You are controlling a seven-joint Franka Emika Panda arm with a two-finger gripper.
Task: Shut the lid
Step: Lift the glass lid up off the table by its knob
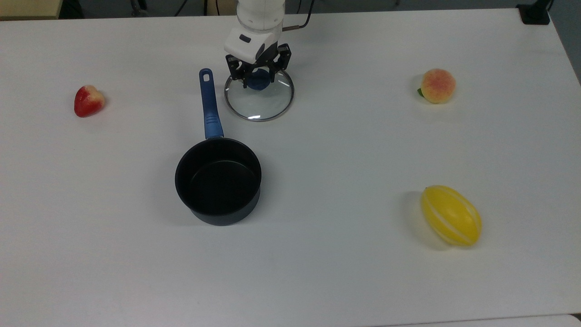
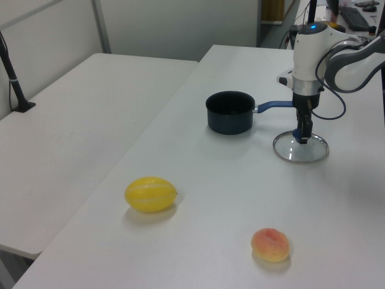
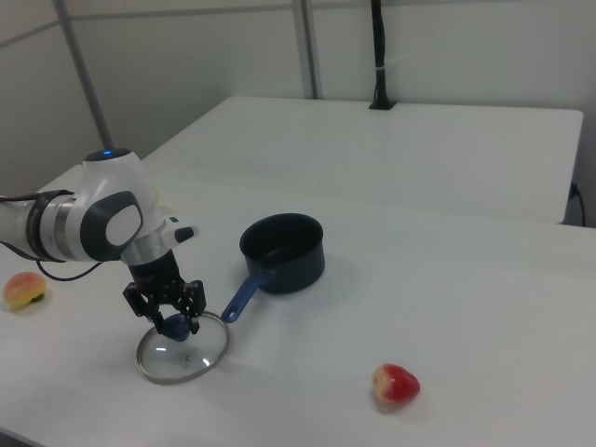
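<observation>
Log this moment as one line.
end effector closed on knob | lid flat on table | saucepan uncovered

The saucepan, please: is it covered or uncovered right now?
Uncovered. The saucepan shows its bare black inside, while the lid lies flat on the table beside its blue handle.

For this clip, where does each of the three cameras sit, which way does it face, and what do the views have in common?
Top view: high above the table, looking steeply down; the gripper and wrist enter from the top edge over the lid.
Left view: raised beyond the melon and peach end, facing the saucepan; forearm and gripper at the left view's right.
Right view: raised at the strawberry end; arm at the right view's left.
All three share lid, saucepan and gripper.
</observation>
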